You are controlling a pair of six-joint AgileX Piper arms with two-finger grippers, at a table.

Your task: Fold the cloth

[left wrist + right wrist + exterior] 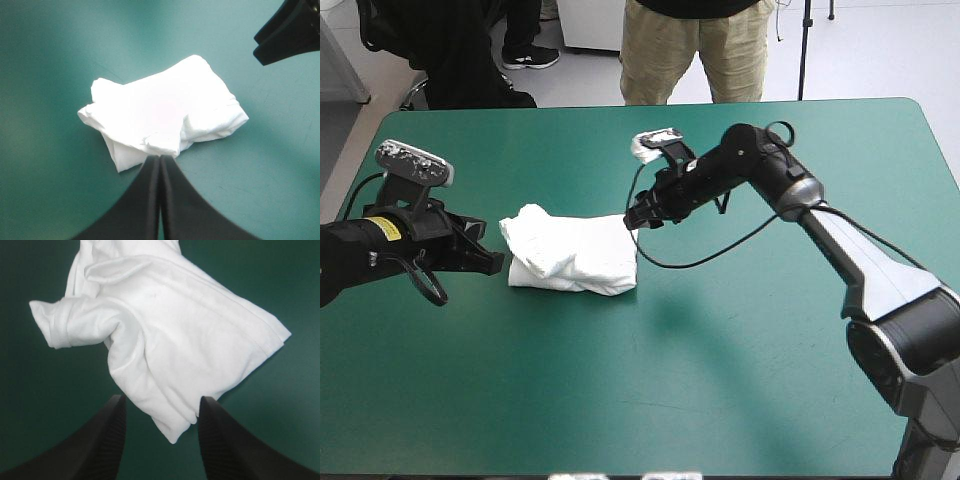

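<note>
My jaws: left gripper [160, 160] pressed together; right gripper [160, 405] spread.
T-shirt [575, 258]: folded bundle on table [740, 380], corner below my right fingers [100, 440].

Black arm [350, 255], yellow label [382, 228], silver forearm [865, 262], finned black left tool [160, 162]

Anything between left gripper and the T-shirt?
Nothing. High view: only a thin strip of bare teal-green cover separates the shut left gripper from the folded T-shirt; left wrist view puts the tip right at its edge.

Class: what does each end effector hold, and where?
Nothing. The left end effector is shut beside the T-shirt; the right end effector stands open above its corner.
</note>
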